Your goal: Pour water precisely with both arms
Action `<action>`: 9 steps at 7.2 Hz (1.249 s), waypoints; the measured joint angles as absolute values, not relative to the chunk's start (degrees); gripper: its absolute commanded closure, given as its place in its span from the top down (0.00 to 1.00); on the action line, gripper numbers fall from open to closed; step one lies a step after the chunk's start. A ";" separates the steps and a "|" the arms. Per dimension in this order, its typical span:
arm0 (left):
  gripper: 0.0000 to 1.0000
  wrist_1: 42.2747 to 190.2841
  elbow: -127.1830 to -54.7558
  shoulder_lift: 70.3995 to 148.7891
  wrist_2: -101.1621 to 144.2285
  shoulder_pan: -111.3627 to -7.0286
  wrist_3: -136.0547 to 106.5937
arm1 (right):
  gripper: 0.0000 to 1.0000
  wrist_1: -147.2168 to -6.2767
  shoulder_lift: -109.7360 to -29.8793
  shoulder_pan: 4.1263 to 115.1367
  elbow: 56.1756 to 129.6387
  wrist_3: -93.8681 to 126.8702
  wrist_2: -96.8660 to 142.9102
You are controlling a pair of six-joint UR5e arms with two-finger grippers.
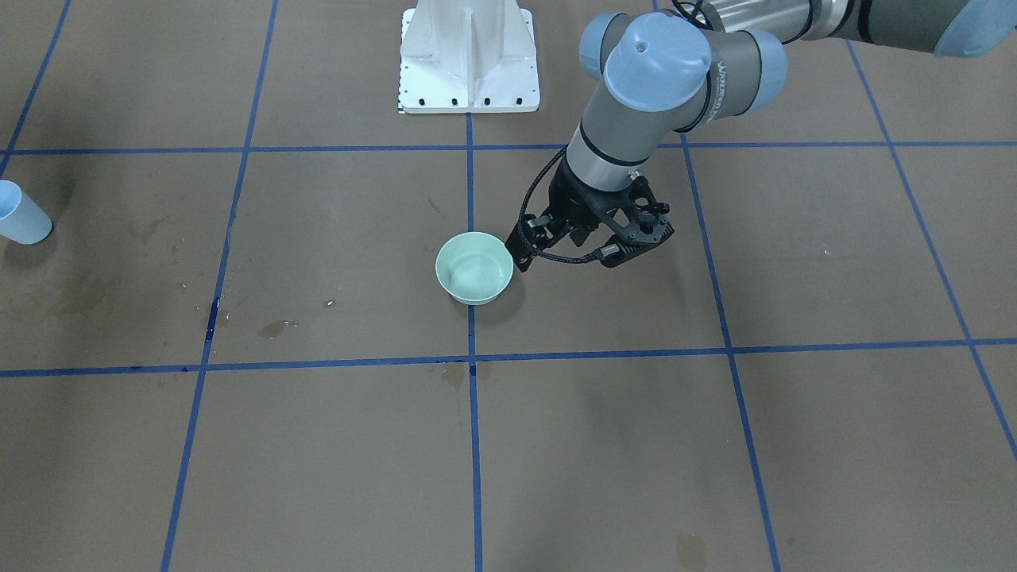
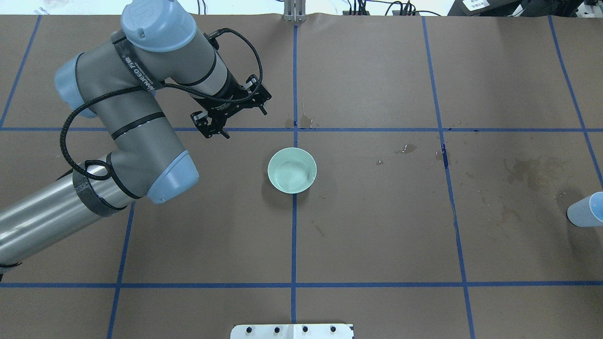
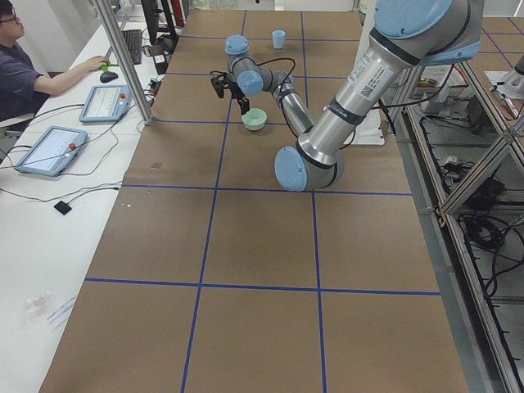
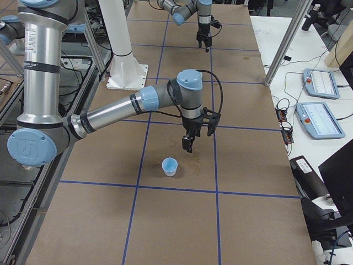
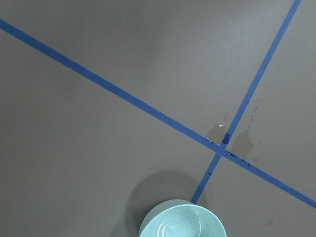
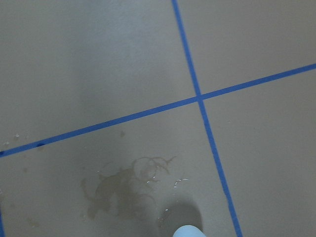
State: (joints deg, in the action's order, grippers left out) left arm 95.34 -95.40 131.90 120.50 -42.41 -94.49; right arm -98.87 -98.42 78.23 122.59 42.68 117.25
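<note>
Mid-frame, my bowl (image 2: 270, 170) holds water (image 2: 294, 176), so I think pouring is done; left gripper (image 1: 568, 253) hangs open and empty, right gripper (image 4: 188, 144) too.

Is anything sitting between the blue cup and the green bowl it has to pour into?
Nothing visible. Between the blue cup and the green bowl lie only stains and droplets. The left gripper hangs beside the bowl, on the side away from the cup.
</note>
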 measured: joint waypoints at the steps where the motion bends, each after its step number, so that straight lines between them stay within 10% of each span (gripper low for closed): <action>1: 1.00 95.25 -96.04 131.47 120.50 -42.43 -94.48 | 1.00 -98.99 -102.25 75.21 126.89 48.39 111.06; 9: 1.00 94.39 -96.13 131.19 120.34 -42.44 -94.49 | 0.99 -110.78 -109.88 37.65 135.02 105.22 78.55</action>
